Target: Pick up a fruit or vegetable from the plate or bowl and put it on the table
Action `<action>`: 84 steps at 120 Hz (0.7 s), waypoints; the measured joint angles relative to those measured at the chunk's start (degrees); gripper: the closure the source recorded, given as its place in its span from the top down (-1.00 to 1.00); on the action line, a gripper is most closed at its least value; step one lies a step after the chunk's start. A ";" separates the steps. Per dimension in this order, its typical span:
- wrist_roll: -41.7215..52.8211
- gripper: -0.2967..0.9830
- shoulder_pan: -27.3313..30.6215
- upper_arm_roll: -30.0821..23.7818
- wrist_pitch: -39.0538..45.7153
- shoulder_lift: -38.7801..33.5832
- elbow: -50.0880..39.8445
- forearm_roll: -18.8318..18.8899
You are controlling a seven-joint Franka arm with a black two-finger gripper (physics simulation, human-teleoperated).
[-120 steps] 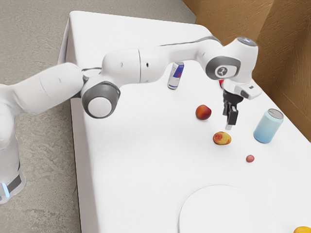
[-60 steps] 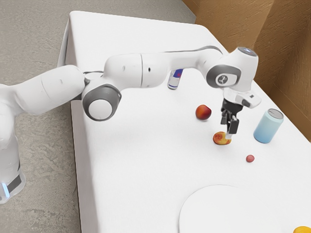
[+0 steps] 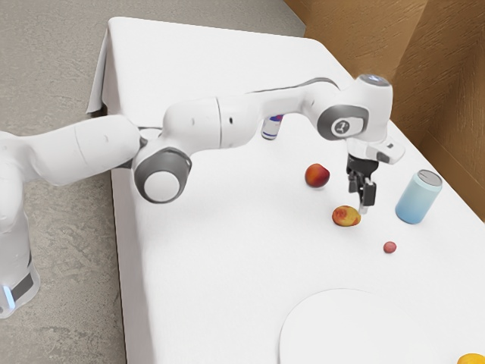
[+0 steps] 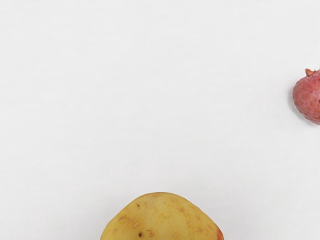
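Note:
Low over the table (image 3: pixel 220 250), my gripper (image 3: pixel 359 204) is open, its fingertips close to the exterior view's right side of a yellow-red mango (image 3: pixel 346 216). The mango (image 4: pixel 162 220) is cut off by the wrist view's lower edge, close under the hand. It rests on the tablecloth. A round white plate (image 3: pixel 348 330) shows no fruit on its visible part. Also on the table are a dark red fruit (image 3: pixel 317 175), a small pink-red fruit (image 3: pixel 389 247), the latter a pomegranate-like fruit (image 4: pixel 309 97) in the wrist view, and a partly visible orange-yellow fruit (image 3: pixel 473 359).
A light blue can (image 3: pixel 417 197) stands upright near the gripper, toward the exterior view's right. A blue and silver can (image 3: pixel 271 127) is partly behind the arm. Brown wooden panels (image 3: pixel 424 91) rise beyond the table's far side.
My hand first came down toward the mango, then rose slightly and shifted toward the exterior view's right. The arm's elbow has sunk a little. The fruits, plate and cans have stayed put.

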 joint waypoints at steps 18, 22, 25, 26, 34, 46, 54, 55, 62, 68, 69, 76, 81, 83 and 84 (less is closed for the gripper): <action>-0.21 0.54 -0.01 -0.02 1.08 0.23 -0.60 -0.24; -0.25 0.54 0.18 -0.03 1.22 0.24 -1.20 -0.28; -0.29 0.54 0.28 -0.02 1.31 0.26 -1.60 -0.30; -0.30 0.54 0.32 -0.02 1.34 0.27 -1.74 -0.31; -0.39 0.54 0.46 -0.02 1.53 0.50 -2.41 -0.35; -0.52 0.54 0.51 -0.02 1.71 1.09 -2.67 -0.38; -0.59 0.54 0.52 -0.02 1.77 1.18 -2.70 -0.39; -0.60 0.54 0.52 -0.02 1.78 1.18 -2.71 -0.39; -0.65 0.54 0.52 -0.02 1.81 1.20 -2.71 -0.40; -0.70 0.54 0.52 -0.05 1.83 1.21 -2.72 -0.40; -0.70 0.54 0.52 -0.06 1.83 1.21 -2.72 -0.40; -0.75 0.54 0.47 -0.09 1.86 1.21 -2.69 -0.48; -0.78 0.54 0.31 -0.21 1.87 1.17 -2.53 -0.57; -0.78 0.54 0.27 -0.27 1.88 1.15 -2.49 -0.60; -0.79 0.54 0.25 -0.28 1.88 1.15 -2.47 -0.62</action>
